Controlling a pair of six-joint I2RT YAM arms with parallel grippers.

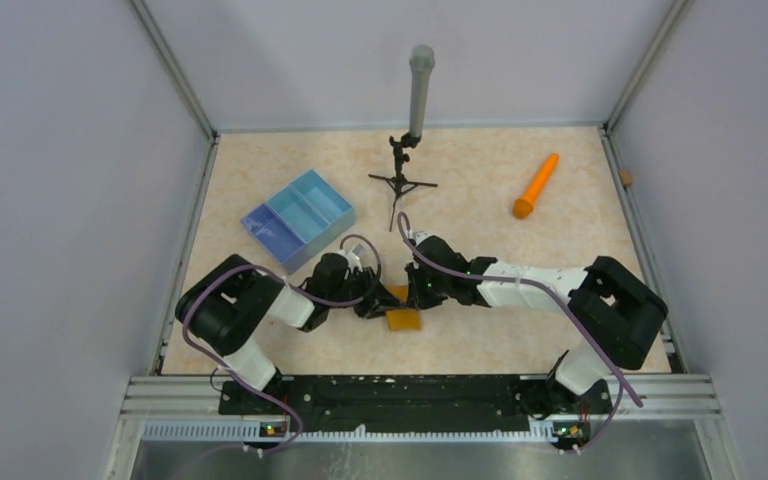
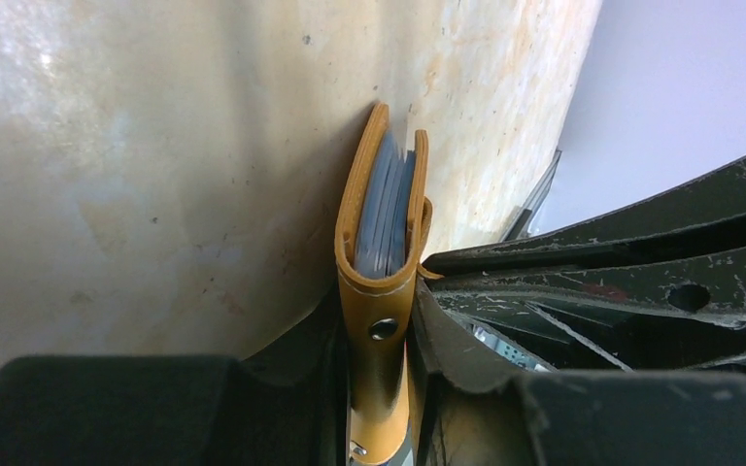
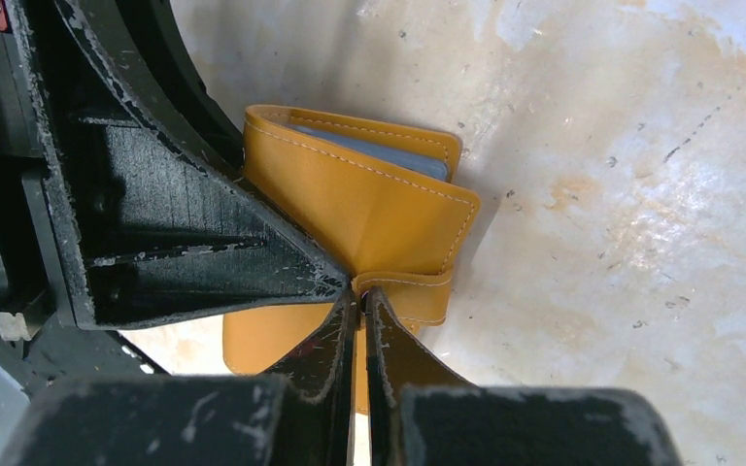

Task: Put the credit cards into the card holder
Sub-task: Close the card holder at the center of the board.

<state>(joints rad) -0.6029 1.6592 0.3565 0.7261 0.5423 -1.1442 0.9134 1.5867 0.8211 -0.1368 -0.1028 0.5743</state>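
The mustard-orange card holder (image 1: pixel 402 318) lies between both grippers at the near middle of the table. In the left wrist view it is folded (image 2: pixel 379 291), and my left gripper (image 2: pixel 381 325) is slightly open around its spine end. Bluish-grey layers (image 2: pixel 386 209) sit inside the fold; I cannot tell cards from pockets. In the right wrist view the card holder (image 3: pixel 350 199) stands folded, and my right gripper (image 3: pixel 361 294) is shut on its snap tab (image 3: pixel 418 291). A grey-blue edge (image 3: pixel 369 146) shows in its mouth. No loose cards show on the table.
A blue divided tray (image 1: pixel 297 220) stands at the back left, close behind the left arm. A small black tripod with a grey cylinder (image 1: pixel 407 180) stands at the back middle. An orange cone-shaped stick (image 1: pixel 536 186) lies at the back right. Walls enclose the table.
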